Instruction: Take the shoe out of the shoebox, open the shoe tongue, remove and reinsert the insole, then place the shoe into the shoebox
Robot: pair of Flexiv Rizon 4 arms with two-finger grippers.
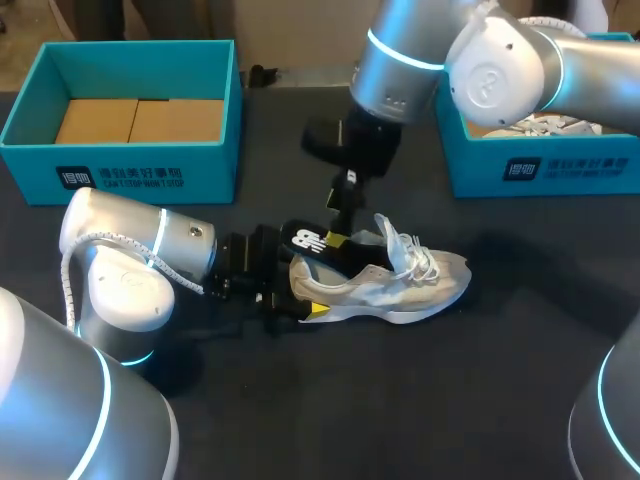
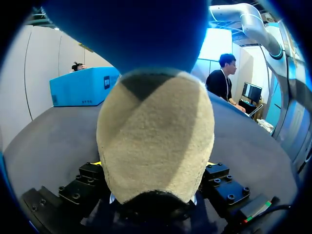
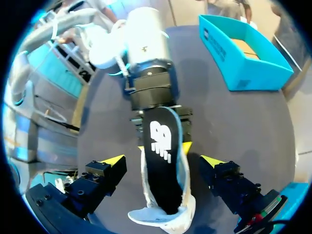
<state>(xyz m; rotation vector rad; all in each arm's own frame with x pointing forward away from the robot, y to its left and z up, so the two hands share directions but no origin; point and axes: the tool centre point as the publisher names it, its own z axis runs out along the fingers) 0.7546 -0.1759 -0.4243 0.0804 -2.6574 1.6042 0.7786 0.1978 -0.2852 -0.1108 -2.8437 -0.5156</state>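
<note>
In the head view's centre, the left gripper (image 1: 293, 290) pinches the shoe (image 1: 405, 285) by its heel. The right gripper (image 3: 163, 160) hangs spread, its 2 fingers (image 3: 113, 161) flanking the black insole (image 3: 159, 141).

The left arm (image 1: 140, 250) lies low and horizontal, its jaws clamped from both sides on the heel of the shoe (image 1: 400, 285). The right arm (image 1: 480, 70) reaches down from above, jaws spread wide apart.

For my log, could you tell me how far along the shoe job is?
Done: shoe out and held. In hand: left claw grips its heel; right claw hangs open over the insole, which sticks partly out; going out or in, unclear. Left: boxing the shoe.
</note>
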